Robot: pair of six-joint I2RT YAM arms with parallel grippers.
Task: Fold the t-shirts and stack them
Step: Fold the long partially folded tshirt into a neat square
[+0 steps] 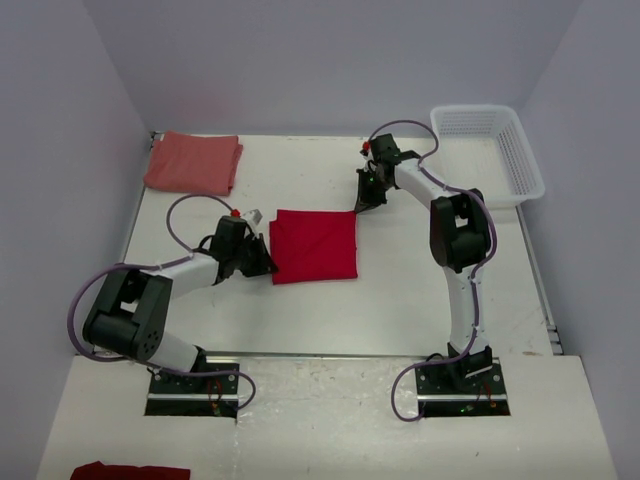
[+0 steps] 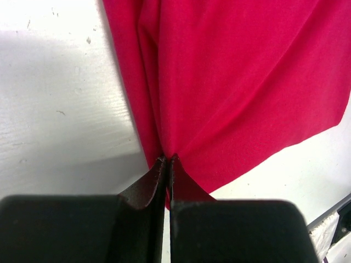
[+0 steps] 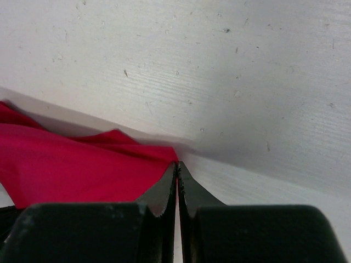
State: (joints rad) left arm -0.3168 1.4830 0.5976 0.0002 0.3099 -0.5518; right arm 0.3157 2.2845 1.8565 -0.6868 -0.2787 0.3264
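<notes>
White table, scuffed w/ small dark specks, closed in by pale grey-lilac walls on 3 sides. The red shirt lies flat near the table's middle, folded to a rough square. The left gripper is at its left edge, towards the near corner. Its fingers are pressed together w/ a pinch of the cloth's edge between them, and creases fan out from the tips. The right gripper is at the far-right corner, low against the table, fingers likewise closed on the tip of that corner. The salmon shirt sits folded at the table's far-left corner, well apart from the red shirt. A white lattice basket stands at the far-right corner. A bit of dark red cloth shows bottom-left, on the near ledge beside the arm bases.
</notes>
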